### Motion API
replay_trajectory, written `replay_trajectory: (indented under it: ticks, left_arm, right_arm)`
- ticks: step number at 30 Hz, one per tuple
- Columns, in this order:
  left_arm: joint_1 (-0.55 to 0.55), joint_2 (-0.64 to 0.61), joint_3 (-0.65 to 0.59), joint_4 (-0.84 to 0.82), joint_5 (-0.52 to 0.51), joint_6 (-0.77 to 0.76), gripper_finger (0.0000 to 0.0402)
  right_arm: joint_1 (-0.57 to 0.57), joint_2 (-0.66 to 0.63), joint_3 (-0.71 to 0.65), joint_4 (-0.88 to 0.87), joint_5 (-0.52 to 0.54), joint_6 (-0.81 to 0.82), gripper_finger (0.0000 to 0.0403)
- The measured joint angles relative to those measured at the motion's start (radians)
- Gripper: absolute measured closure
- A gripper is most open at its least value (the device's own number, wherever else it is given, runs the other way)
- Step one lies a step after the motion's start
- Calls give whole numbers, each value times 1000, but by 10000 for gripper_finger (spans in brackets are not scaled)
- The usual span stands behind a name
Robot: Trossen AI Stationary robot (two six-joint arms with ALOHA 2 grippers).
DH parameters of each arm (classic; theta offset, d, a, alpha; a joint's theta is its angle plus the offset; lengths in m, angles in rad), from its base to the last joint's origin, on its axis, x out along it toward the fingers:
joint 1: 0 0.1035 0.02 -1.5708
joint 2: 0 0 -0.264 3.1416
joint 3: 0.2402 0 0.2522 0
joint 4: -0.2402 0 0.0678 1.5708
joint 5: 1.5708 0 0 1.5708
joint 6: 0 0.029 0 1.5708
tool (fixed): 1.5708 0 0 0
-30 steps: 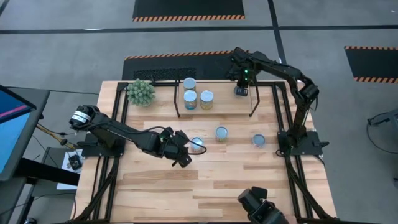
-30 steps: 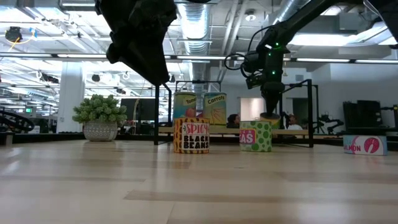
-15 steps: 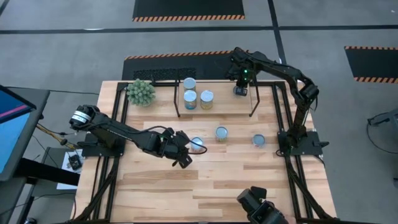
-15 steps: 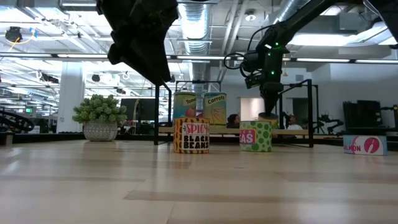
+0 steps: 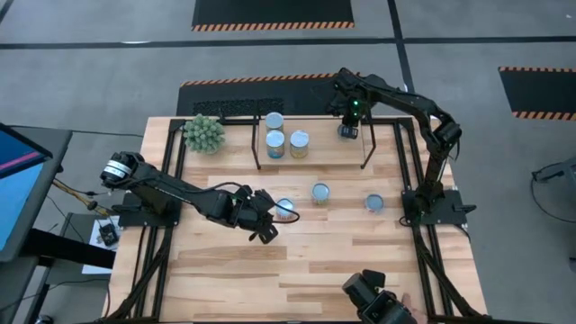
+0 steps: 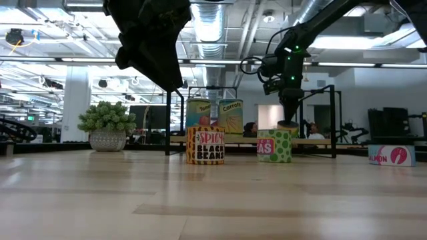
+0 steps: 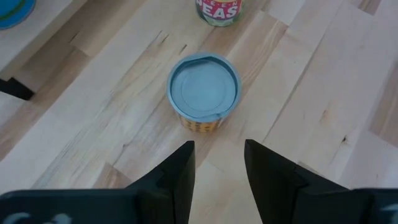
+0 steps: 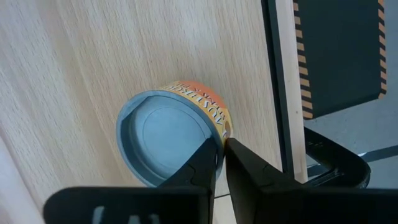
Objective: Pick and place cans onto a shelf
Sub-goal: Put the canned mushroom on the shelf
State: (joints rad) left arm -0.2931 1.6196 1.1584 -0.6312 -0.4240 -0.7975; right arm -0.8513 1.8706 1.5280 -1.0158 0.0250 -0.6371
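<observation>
meanwhile left fingers point(image 7: 217, 163) hover open above a can point(image 7: 204, 91).

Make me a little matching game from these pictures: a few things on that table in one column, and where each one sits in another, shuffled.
Things:
1. green spiky plant
2. black beans can
3. orange-labelled can
4. salmon can

Places:
A. on the shelf board, under the right gripper
B. at the table's far left corner, beside the shelf
C. on the table in front of the left gripper
D. alone on the table near the right arm's base

Pairs: 1-B, 2-C, 3-A, 4-D
</observation>
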Motion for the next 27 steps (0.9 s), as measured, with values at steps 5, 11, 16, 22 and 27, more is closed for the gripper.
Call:
replay_trajectory:
  ticks: [5, 11, 16, 22, 27]
  left_arm:
    - [0, 0, 0, -1, 0, 0, 274]
    - [0, 0, 0, -2, 0, 34, 274]
    - [0, 0, 0, -2, -1, 34, 274]
    - [0, 0, 0, -2, -1, 33, 274]
    - [0, 0, 0, -2, -1, 37, 274]
  right_arm:
    - [5, 0, 0, 22, 1, -27, 345]
    - [32, -1, 0, 37, 1, -94, 346]
    - [56, -1, 0, 68, 2, -96, 347]
    - [56, -1, 0, 71, 40, -32, 347]
    - [35, -1, -1, 51, 59, 16, 346]
